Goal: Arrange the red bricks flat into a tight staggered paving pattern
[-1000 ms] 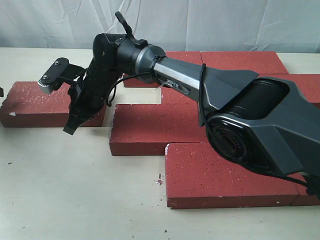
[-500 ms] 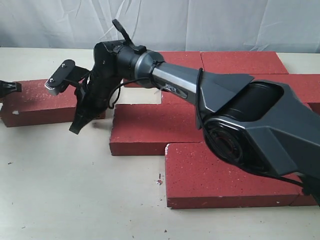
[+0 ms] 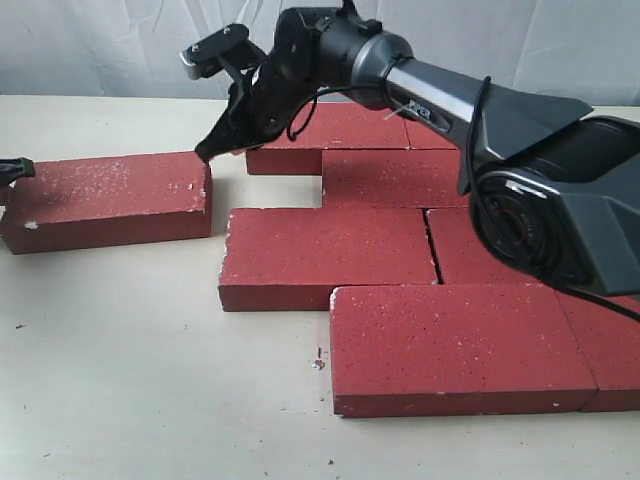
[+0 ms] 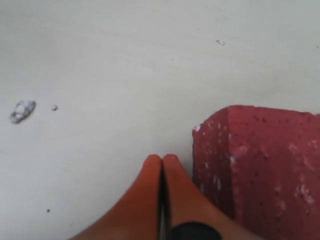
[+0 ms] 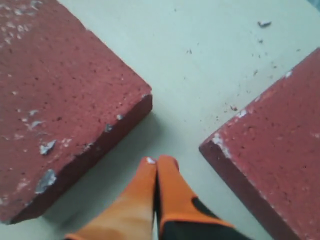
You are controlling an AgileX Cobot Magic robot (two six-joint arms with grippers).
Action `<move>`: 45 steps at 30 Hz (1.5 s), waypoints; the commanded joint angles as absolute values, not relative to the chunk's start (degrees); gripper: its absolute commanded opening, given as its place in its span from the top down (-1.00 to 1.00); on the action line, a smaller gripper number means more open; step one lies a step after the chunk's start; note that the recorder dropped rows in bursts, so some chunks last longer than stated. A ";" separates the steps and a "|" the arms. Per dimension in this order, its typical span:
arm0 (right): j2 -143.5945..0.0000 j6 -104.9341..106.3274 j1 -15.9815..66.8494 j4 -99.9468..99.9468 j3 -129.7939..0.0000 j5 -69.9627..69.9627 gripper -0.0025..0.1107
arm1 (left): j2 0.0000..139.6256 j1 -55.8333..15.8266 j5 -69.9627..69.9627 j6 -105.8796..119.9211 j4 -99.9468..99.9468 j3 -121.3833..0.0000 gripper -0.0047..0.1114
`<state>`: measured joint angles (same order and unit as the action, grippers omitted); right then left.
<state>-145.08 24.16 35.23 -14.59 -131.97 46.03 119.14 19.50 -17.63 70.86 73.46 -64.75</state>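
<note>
The loose brick (image 3: 105, 200) lies flat at frame left, a gap away from the paved bricks (image 3: 330, 255); an off-centre push could turn it and jam it against the row. The left fingers (image 4: 147, 185), pressed together, sit beside its left end. The right arm (image 3: 440, 95) reaches across, the right fingers (image 5: 170, 182) also pressed together near its upper right corner.

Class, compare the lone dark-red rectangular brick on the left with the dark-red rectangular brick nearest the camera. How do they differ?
The lone brick stands apart from the paved group, while the nearest brick butts against its neighbours. The shut right gripper is by the lone brick's far right corner, but no gripper is near the nearest brick. Both bricks lie flat and are rough, dark red and white-specked.
</note>
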 commanded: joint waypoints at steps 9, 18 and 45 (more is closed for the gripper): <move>-149.80 23.94 35.49 -21.60 -131.76 43.15 0.97 | 121.50 19.75 -24.41 71.16 75.37 -66.98 0.92; -148.48 25.85 35.49 -23.26 -131.76 45.42 0.97 | 122.64 19.75 -28.01 76.54 80.40 -67.28 0.92; -147.49 21.83 35.38 -9.71 -131.76 53.76 0.97 | 125.38 18.77 -37.17 86.19 88.00 -68.77 0.92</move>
